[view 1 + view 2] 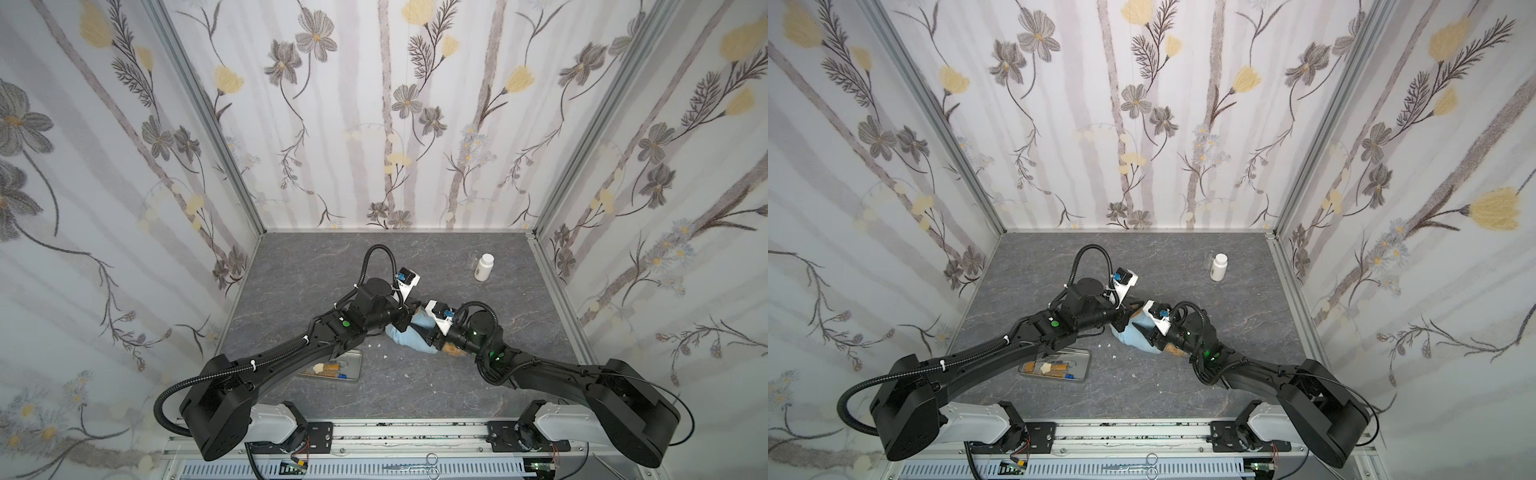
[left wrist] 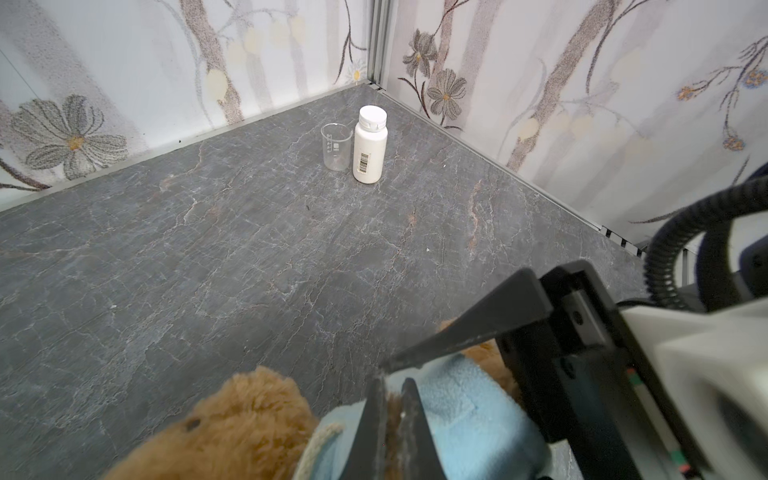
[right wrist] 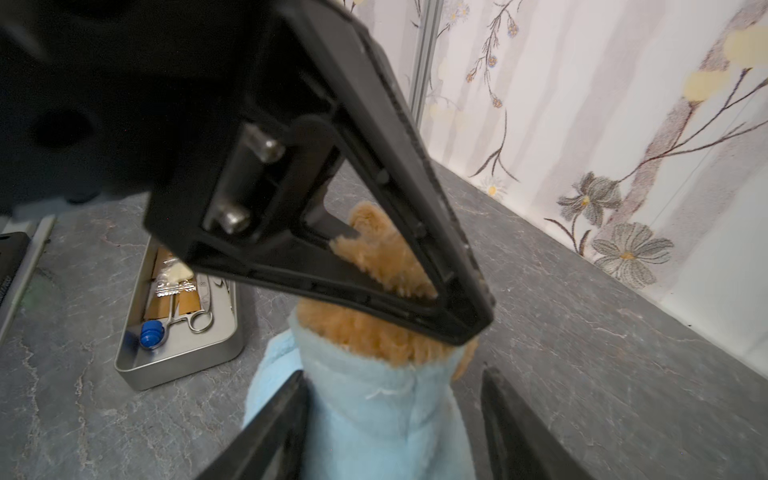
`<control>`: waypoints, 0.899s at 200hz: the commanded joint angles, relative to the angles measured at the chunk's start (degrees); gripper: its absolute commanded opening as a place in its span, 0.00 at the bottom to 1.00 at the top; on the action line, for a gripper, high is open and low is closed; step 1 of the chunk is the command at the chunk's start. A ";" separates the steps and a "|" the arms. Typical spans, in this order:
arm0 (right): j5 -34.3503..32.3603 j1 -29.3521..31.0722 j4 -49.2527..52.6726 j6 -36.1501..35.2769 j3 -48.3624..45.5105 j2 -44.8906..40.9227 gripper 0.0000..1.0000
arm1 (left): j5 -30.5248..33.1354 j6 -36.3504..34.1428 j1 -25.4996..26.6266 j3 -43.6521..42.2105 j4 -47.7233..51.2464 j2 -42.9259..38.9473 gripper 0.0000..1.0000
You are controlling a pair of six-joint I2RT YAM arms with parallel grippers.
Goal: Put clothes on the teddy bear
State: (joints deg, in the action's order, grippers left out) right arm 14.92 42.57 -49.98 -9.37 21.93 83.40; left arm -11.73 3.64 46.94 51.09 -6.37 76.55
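The teddy bear (image 2: 232,428), golden-brown and curly-furred, lies mid-table in both top views with a light blue shirt (image 1: 409,334) (image 1: 1133,337) around its body. My left gripper (image 2: 392,392) is shut on a tuft of the bear's fur, where a brown limb (image 3: 374,328) sticks out of a shirt opening. My right gripper (image 3: 392,374) is open, its fingers (image 3: 282,428) standing on either side of the blue shirt (image 3: 374,419). One finger touches the cloth and the other stands apart from it. The arms hide most of the bear from above.
A white bottle (image 1: 484,267) and a clear beaker (image 2: 336,147) stand at the back right. A metal tray (image 1: 355,376) of small tools lies at the front left, close to the bear. Small white scraps (image 1: 378,345) dot the table. Scissors (image 1: 415,467) lie on the front rail.
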 commanded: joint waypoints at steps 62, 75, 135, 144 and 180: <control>-2.50 -0.22 -23.11 7.88 -8.66 9.07 0.47 | -4.86 2.09 -2.43 0.39 -8.09 -3.34 0.00; -2.27 -0.35 -18.73 7.81 -7.55 4.55 0.60 | -3.46 0.13 -3.28 0.37 -8.11 -2.67 0.00; 3.55 -4.25 0.85 10.70 0.33 -10.35 0.89 | 6.53 -8.89 -7.92 8.34 -8.48 7.52 0.00; 4.26 -5.66 2.70 11.97 0.94 -12.27 0.89 | 7.11 -9.40 -8.25 10.38 -8.72 9.54 0.00; -2.10 -12.24 13.50 15.14 4.75 -19.51 0.90 | 8.24 -9.22 -8.87 19.26 -10.15 17.05 0.00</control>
State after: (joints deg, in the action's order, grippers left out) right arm 17.41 32.95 -45.76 2.85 24.25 66.59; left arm -5.28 -4.51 38.17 66.32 -11.29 90.78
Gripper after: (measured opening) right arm 0.905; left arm 0.052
